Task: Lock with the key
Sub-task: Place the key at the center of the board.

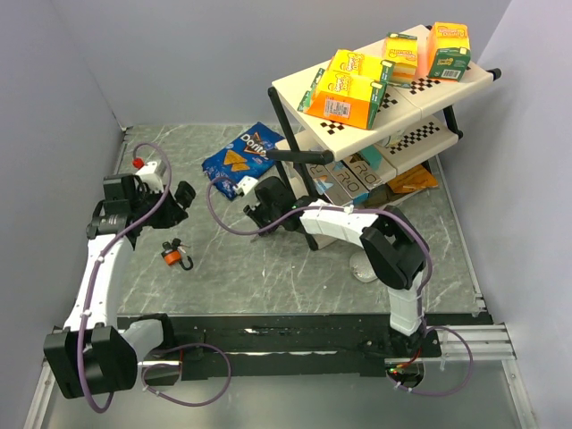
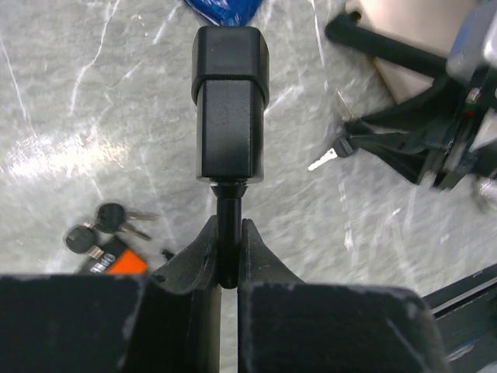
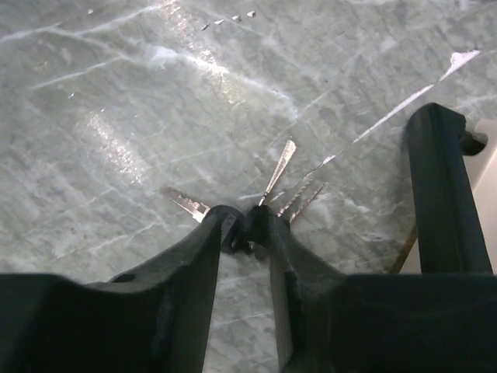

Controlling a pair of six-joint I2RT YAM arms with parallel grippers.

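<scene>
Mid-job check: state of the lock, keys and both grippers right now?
Lock: held by its stem.
Key bunch: between the right fingertips, blades fanned, apart from the lock.
Orange-tagged keys: lying loose on the table.
Left gripper: shut on lock.
Right gripper: opening around key bunch.

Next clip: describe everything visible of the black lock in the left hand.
The black lock is a boxy, matte, plastic-looking block with a wider cap at its far end. A round dark stem leaves its near end and is clamped in the left hand, with nothing else touching it. It points straight away from the wrist, above the grey marbled table. No keyhole shows.
</scene>
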